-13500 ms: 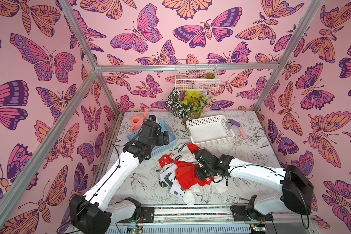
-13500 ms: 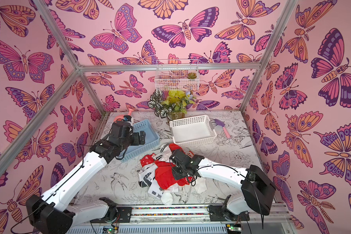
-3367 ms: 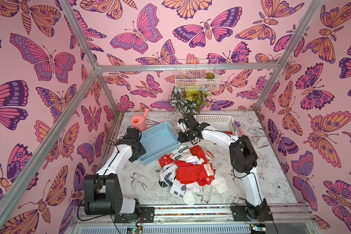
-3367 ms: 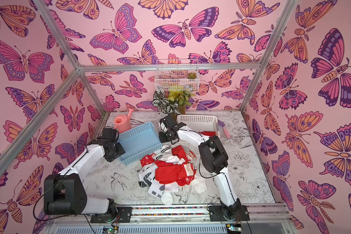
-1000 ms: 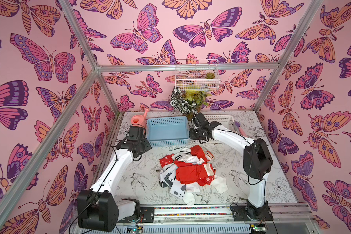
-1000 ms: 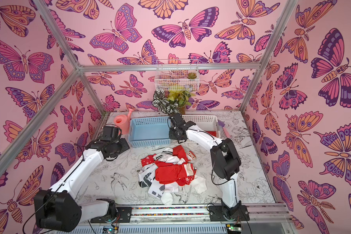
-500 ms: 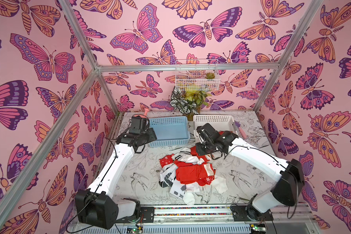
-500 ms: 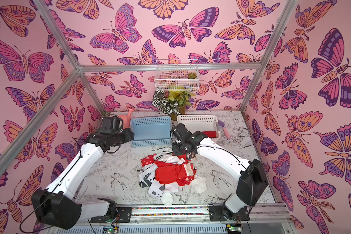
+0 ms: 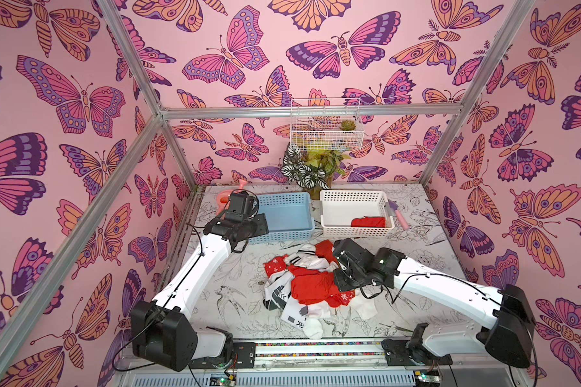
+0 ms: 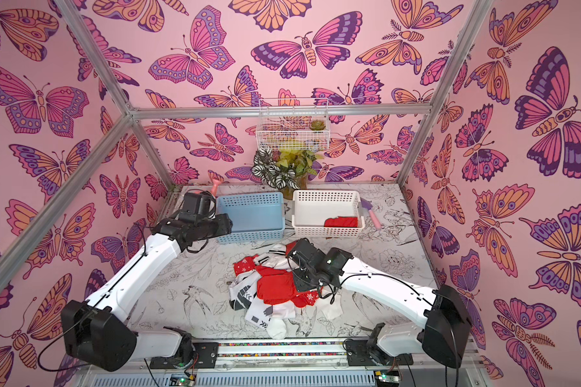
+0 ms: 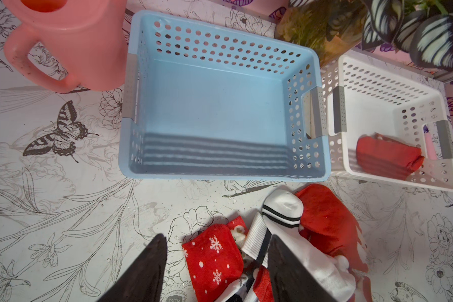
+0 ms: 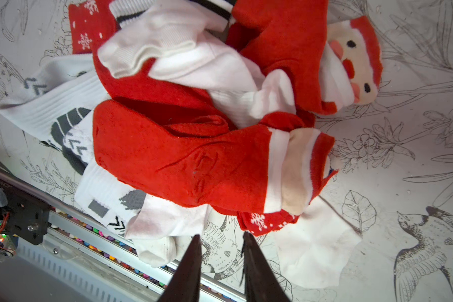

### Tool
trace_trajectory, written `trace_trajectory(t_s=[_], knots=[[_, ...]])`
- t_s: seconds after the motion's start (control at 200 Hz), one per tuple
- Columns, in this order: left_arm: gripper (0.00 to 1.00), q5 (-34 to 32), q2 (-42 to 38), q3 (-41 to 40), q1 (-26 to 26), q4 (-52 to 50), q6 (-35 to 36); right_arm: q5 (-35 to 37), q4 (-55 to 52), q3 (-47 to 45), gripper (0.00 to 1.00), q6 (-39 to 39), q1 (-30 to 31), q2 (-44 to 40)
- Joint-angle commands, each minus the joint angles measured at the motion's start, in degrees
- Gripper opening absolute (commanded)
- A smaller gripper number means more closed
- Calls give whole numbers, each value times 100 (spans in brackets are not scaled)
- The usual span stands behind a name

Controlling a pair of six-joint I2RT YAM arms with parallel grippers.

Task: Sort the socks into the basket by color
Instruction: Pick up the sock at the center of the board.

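Walled cell with a flower-printed counter (image 9: 235,295), seen from above. At the back edge 2 baskets sit side by side, handles almost touching: a blue basket (image 9: 284,200) on the left and a white basket (image 9: 349,201) on the right, with 1 folded red sock (image 9: 368,221) in the white one's near right corner. A pink watering can (image 11: 71,44) stands just beside the blue basket's left end. A potted plant (image 9: 311,167) stands behind the gap between the baskets, and a small trowel (image 9: 396,214) lies along the white basket's right side. The socks (image 9: 307,284), red and white mixed, lie in 1 heap at the middle of the counter. The heap's front tip comes near the front rail (image 9: 316,345), and a narrow bare strip parts it from the baskets. Wide bare counter lies to the heap's left, and more to its right beyond the right arm (image 9: 433,284). The left pincer (image 11: 217,239) hangs by the blue basket's near left corner, jaws well apart, holding nothing. The right pincer (image 12: 221,235) hovers over the heap's right side, jaws a narrow gap apart with nothing between them
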Motion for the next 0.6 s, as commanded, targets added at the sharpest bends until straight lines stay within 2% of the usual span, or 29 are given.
trace_trajectory(t_s=[0.0, 0.596], knots=[[64, -158, -152, -172, -82, 106, 289, 79, 319, -78, 30, 288, 78, 6], [66, -274, -703, -538, -129, 330, 340, -247, 885, -306, 36, 405, 220, 530]])
